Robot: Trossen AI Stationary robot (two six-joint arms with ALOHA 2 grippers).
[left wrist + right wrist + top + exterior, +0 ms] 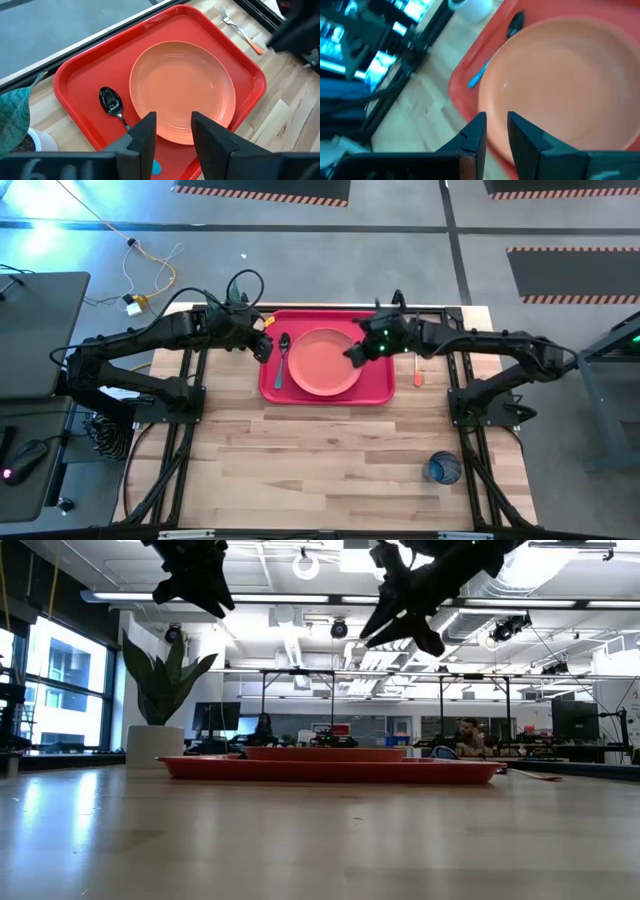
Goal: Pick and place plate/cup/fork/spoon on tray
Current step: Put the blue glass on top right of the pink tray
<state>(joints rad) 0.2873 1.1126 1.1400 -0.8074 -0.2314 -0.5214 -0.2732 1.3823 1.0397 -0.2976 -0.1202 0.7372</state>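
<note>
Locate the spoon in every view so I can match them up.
High view: spoon lies on the tray, left of the plate.
Low view: not discernible; only the tray's rim shows edge-on.
Left wrist view: bowl on the tray beside the plate, handle running under the left pincer.
Right wrist view: bowl and teal handle at the plate's far edge.
Shared landmark: the red tray.

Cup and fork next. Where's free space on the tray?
The tray is bare along its right strip between the plate and the rim, nearest the fork. Left is crowded: the spoon lies beside the plate.
</note>
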